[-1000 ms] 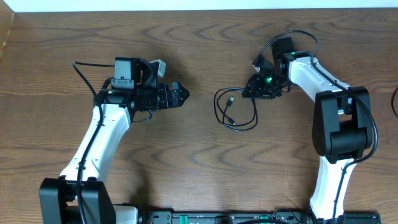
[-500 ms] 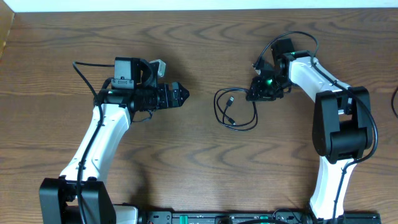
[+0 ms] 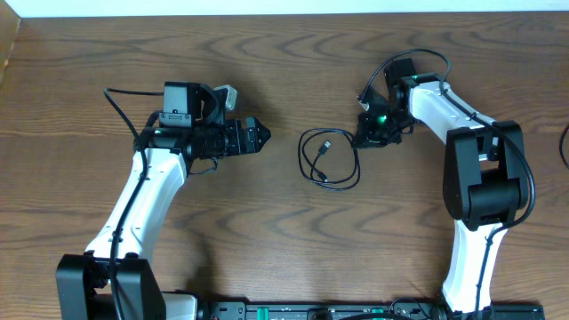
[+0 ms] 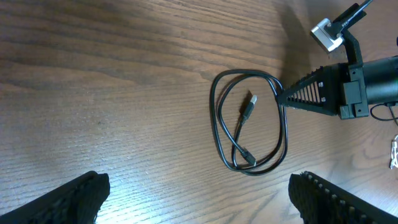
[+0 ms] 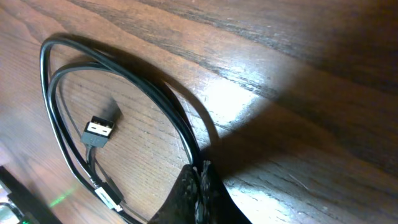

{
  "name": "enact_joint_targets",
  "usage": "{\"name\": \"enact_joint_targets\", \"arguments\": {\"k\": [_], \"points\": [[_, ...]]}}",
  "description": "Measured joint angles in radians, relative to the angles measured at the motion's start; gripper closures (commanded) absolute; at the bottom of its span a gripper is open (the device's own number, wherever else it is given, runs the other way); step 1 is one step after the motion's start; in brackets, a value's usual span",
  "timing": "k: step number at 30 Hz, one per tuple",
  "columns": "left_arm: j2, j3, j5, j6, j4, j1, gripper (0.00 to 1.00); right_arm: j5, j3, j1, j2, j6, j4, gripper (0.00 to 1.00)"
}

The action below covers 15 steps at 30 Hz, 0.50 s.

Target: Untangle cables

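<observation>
A thin black cable (image 3: pixel 303 160) lies coiled in a loose double loop on the wooden table, with a USB plug (image 3: pixel 327 145) inside the loop. My right gripper (image 3: pixel 364 133) is shut on the loop's right edge at table level. In the right wrist view the closed fingertips (image 5: pixel 200 171) pinch the cable (image 5: pixel 124 65), and the plug (image 5: pixel 97 129) lies flat to the left. My left gripper (image 3: pixel 264 135) is open and empty, left of the loop and apart from it. The left wrist view shows the loop (image 4: pixel 212 118) between its spread fingers (image 4: pixel 199 196).
The wooden table (image 3: pixel 267 231) runs to a pale wall edge at the back. The right arm's base (image 3: pixel 480 187) stands at the right, the left arm's (image 3: pixel 116 276) at the lower left. A thin white cord end (image 4: pixel 393 149) shows at the right edge of the left wrist view.
My right gripper has moved a little, dragging the black loop a short way left across the table. The left arm has not moved.
</observation>
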Motion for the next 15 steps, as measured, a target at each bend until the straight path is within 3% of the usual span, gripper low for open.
{"name": "enact_joint_targets", "arguments": {"k": [8, 15], "points": [[0.000, 0.000, 0.000, 0.000, -0.001, 0.000, 0.02, -0.060, 0.000, 0.000, 0.008, -0.008, -0.006, 0.99], [0.000, 0.000, 0.000, 0.000, -0.001, 0.000, 0.02, 0.011, 0.014, 0.001, -0.045, -0.034, -0.070, 0.99]]}}
